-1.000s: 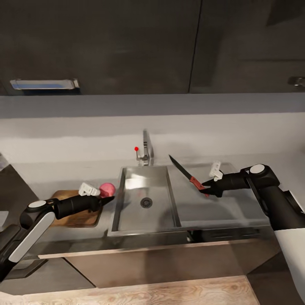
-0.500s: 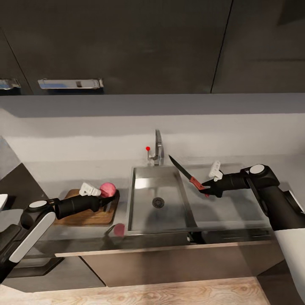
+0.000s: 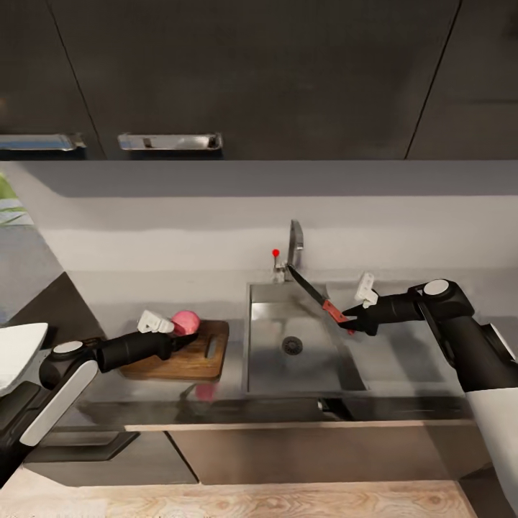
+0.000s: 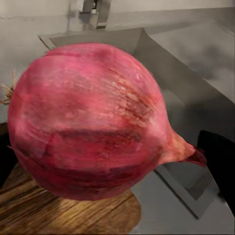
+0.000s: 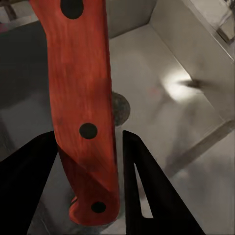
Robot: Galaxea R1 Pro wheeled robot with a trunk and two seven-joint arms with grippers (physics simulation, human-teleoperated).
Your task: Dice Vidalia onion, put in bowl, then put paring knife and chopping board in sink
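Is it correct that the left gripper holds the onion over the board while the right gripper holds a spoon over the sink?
Not quite: the right gripper holds a knife, not a spoon, as the head view shows. The left gripper does hold the onion over the board, and the knife is over the sink.

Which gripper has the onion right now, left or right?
The left gripper: it holds the pinkish-red Vidalia onion above the chopping board. The right gripper grips the paring knife by its red handle over the sink.

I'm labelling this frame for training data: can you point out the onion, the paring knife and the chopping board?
Vidalia onion (image 3: 185,322): head view, its rounded pink side.
Paring knife (image 3: 332,310): head view, the red handle.
Chopping board (image 3: 198,359): head view, bare wood near the slot.
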